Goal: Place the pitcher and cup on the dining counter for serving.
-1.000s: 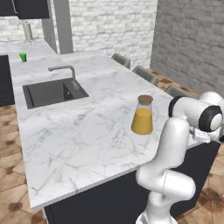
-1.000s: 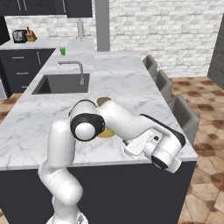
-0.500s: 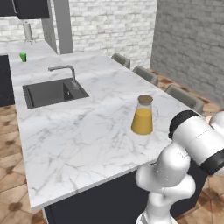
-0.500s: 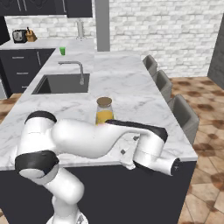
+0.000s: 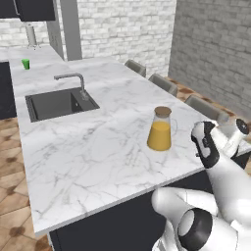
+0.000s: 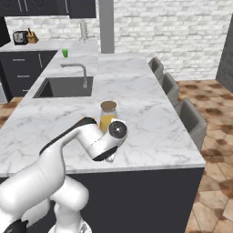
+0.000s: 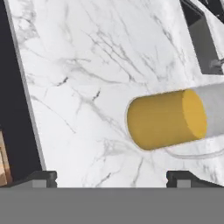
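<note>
The pitcher (image 5: 160, 130) (image 6: 108, 116), clear glass with orange liquid and a brown lid, stands upright on the dining counter (image 5: 98, 147) (image 6: 150, 132) near the middle of its front end. In the hand view the pitcher (image 7: 166, 118) lies across the right half, over the marble of the dining counter (image 7: 65, 65). My gripper (image 7: 113, 179) is open with nothing between its fingers, a short way back from the pitcher and not touching it. The small green cup (image 5: 25, 63) (image 6: 65, 53) stands far off on the back worktop by the wall.
A dark sink (image 5: 54, 103) (image 6: 63, 86) with a faucet (image 5: 73, 81) is set into the counter beyond the pitcher. Grey chair backs (image 5: 169, 83) (image 6: 191, 118) line the counter's right edge. A toaster (image 6: 20, 37) sits on the back worktop.
My arm has folded down low and swung round at the counter's near edge. The pitcher and the cup stay where they were.
</note>
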